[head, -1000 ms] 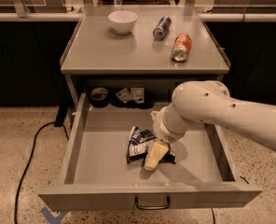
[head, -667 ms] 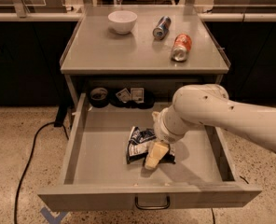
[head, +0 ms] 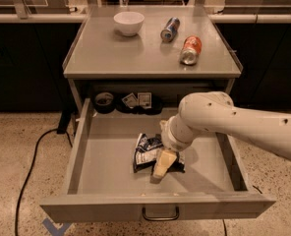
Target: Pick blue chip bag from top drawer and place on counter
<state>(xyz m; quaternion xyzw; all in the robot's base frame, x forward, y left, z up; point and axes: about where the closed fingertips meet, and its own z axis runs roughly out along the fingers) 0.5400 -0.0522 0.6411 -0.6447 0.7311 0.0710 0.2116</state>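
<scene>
Here the blue chip bag [head: 145,153] lies left-to-right, jaws just beside it.

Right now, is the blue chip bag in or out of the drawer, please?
In. The blue chip bag lies on the top drawer floor; the tool is down at its edge.

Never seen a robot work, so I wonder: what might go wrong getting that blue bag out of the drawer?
The gripper sits low in the top drawer at the wrinkled blue chip bag; foil might slip free. Lifting, the arm may bump the counter edge. The orange can lies sideways and could roll.
</scene>
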